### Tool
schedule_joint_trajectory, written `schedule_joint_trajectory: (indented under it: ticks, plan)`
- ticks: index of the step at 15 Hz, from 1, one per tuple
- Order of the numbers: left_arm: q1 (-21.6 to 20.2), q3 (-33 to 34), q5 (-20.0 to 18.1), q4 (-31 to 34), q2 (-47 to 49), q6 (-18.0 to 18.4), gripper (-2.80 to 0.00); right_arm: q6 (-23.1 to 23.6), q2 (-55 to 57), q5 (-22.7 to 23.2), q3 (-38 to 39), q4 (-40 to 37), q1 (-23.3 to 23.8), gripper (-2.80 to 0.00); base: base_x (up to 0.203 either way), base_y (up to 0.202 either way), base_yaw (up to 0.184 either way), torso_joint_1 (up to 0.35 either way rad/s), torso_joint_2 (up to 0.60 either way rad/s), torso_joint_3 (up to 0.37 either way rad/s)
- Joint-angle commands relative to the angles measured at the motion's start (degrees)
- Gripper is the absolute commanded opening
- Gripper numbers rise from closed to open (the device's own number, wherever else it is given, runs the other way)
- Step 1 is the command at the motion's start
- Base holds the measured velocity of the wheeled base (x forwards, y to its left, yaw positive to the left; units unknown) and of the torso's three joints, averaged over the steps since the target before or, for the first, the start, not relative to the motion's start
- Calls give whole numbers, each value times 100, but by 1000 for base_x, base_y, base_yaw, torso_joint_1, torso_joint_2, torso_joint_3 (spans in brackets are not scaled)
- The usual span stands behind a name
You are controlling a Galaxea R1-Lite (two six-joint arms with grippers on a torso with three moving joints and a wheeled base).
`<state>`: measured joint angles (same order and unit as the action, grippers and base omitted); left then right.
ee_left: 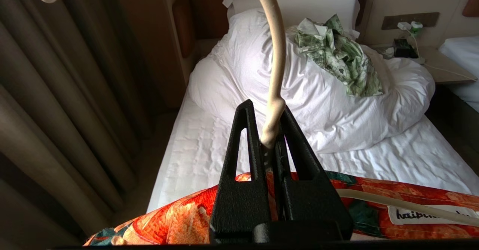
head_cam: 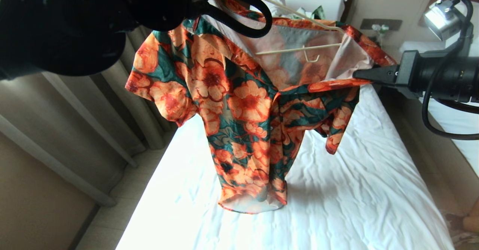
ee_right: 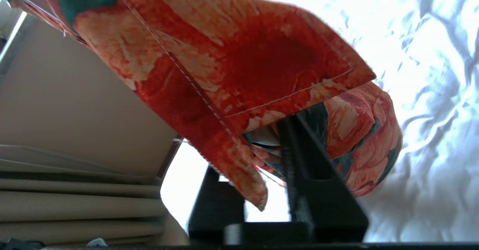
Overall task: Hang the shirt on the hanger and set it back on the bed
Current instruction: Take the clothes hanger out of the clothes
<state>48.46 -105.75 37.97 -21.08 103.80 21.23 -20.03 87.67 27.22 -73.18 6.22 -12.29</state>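
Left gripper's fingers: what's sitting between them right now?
The hanger, by its neck, pinched between the left gripper's closed fingers; the left wrist view shows it.

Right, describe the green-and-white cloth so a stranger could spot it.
Start at the bed and go to the bunched white duvet near the headboard. The green-and-white cloth lies crumpled on top, the only leafy green thing there, unlike the orange-flowered shirt.

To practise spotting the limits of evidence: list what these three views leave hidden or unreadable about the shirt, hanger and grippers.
- Head view: the dark left arm covers the hanger hook and the left gripper.
- Left wrist view: the picture's edge cuts off the collar label of the shirt, so its writing is incomplete.
- Right wrist view: shirt cloth covers the fingertips of the right gripper, so a pinch cannot be confirmed.
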Motion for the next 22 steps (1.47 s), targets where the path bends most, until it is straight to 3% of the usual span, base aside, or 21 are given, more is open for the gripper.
schedule_joint_trajectory:
  ticks: [1, 5, 7, 12, 15, 16, 18, 20, 22]
  plan:
    - [6, 2, 22, -10, 0, 13, -280, -11, 55, 20, -38, 11, -49, 0, 0, 0, 0, 0, 0, 0]
    - [68, 11, 17, 2, 126, -86, -280, 13, 19, -34, 30, -88, -23, 0, 0, 0, 0, 0, 0, 0]
    - [148, -3, 16, -6, 367, -147, -280, 180, 112, -20, 91, -435, 354, 0, 0, 0, 0, 0, 0, 0]
    - [199, -270, 26, -19, 624, -181, -280, 663, -246, -5, 383, -1481, 705, 0, 0, 0, 0, 0, 0, 0]
    - [198, -276, 23, -19, 632, -181, -280, 964, -539, 66, 443, -1948, 1265, 0, 0, 0, 0, 0, 0, 0]
    - [208, -270, 26, -19, 651, -189, -280, 1008, -611, 175, 475, -1942, 1354, -280, 0, 0, 0, 0, 0, 0]
    - [208, -262, 24, -8, 658, -299, -280, 1016, -758, 391, 480, -1940, 1466, -280, 0, 0, 0, 0, 0, 0]
    - [208, -270, -11, 116, 685, -808, -280, 1010, -832, 416, 463, -1940, 1492, -280, 0, 0, 0, 0, 0, 0]
    - [193, -265, -49, 260, 712, -1621, -280, 1001, -831, 416, 446, -1940, 1549, -280, 0, 0, 0, 0, 0, 0]
